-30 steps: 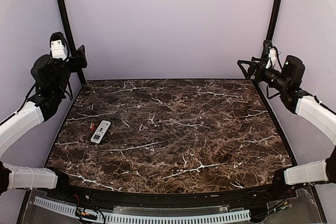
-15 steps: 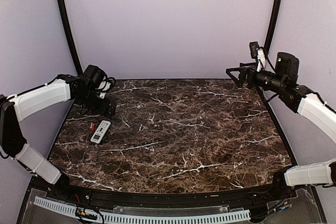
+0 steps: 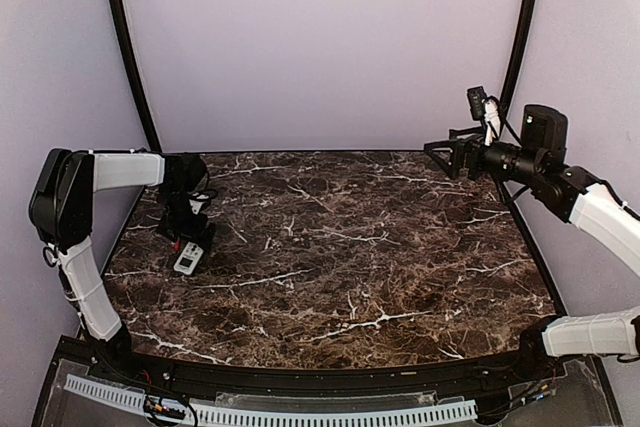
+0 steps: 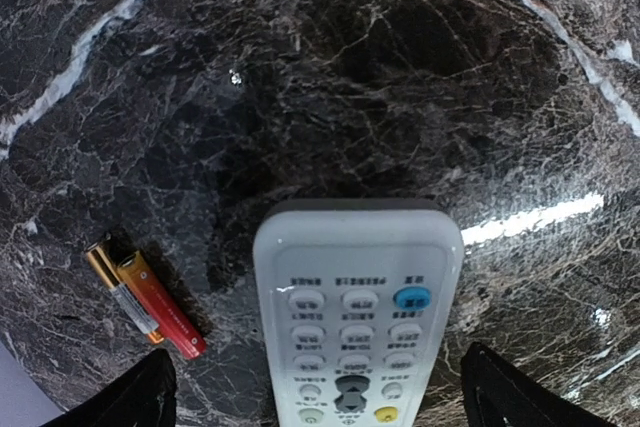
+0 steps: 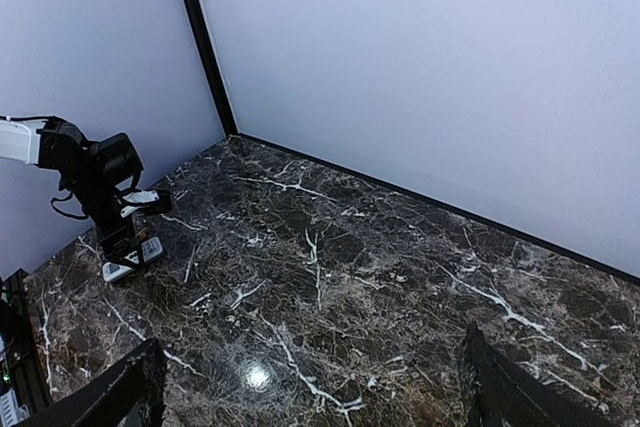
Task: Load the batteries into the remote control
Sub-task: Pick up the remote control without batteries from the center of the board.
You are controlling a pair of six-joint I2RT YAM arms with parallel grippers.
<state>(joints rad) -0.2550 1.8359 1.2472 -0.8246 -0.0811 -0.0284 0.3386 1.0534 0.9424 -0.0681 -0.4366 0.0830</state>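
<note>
I saw the left pincer (image 4: 325,402) hanging low over the dark brown marbled counter (image 3: 350,247), close to its left edge. Its two black fingers (image 4: 135,397) stood wide apart, released, one at each side of the slim white remote control with pale grey buttons (image 4: 355,297); I could not see them touching it. The remote control lay flat on the counter with the buttons upward. Near it, on its left in the wrist view, lay the two small batteries in red and gold jackets (image 4: 145,302); they were side by side, touching each other but apart from the remote control. The right pincer (image 3: 442,152) was held high in the air over the far right corner of the counter; its fingers were spread, released, grasping nothing.
</note>
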